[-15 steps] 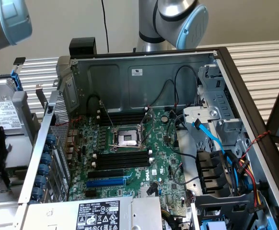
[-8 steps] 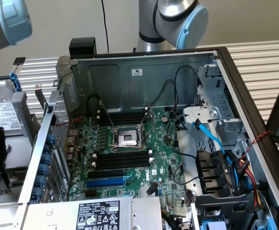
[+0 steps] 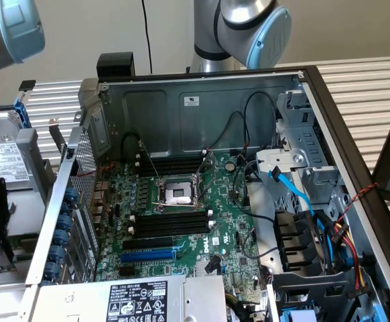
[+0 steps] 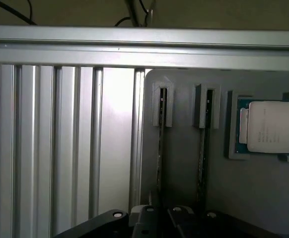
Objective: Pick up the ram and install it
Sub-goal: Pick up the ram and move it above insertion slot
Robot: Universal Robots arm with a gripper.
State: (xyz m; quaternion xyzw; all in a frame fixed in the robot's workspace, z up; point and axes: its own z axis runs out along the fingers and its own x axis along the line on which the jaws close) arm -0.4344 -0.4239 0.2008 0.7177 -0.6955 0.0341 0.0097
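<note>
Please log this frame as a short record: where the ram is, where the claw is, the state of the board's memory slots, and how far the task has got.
ram: two sticks seen edge-on, first ram stick and second ram stick, each standing in a holder of the grey tray
processor: in its own recess of the same tray
claw: over the tray, near the sticks' ends
memory slots: black, beside the CPU socket, look empty
progress: ram not yet lifted or installed

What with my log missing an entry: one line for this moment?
ram: on edge in gray tray | memory slots: empty | install: not done
</note>
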